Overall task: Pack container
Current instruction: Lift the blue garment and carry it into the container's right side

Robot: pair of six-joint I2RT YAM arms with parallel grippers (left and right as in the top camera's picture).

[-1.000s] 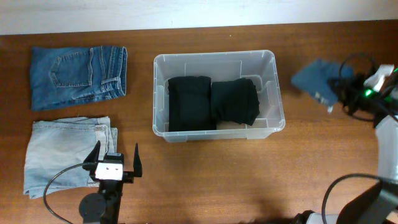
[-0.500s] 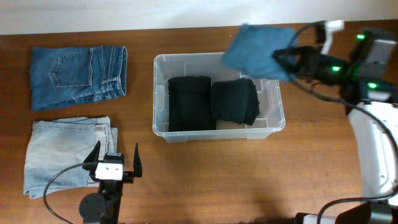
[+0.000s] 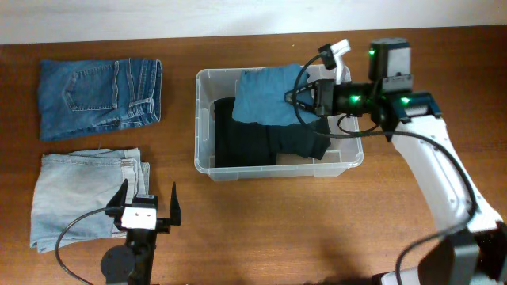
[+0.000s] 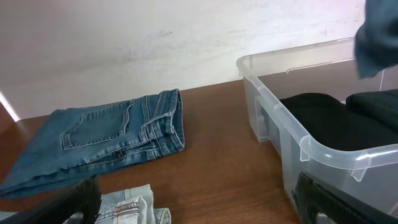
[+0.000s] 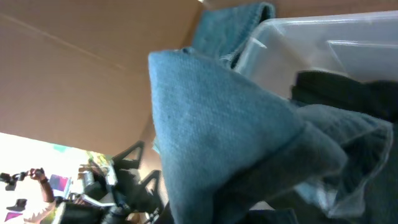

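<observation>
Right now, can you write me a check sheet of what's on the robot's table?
Surface: brown wood table.
Job's things: clear bin holds folded black clothes; blue cloth held over it; dark jeans and light jeans lie folded to its left.
Clutter: nothing seen.
Grippers: right gripper shut on blue cloth; left gripper open, empty.
Cables: black cable loops from the left arm.
Surroundings: pale wall behind the table.

Brown wood-grain surface (image 3: 317,229) under even light, meeting a plain white wall (image 3: 158,16) along its far edge; faint scuffs mark the wall.
</observation>
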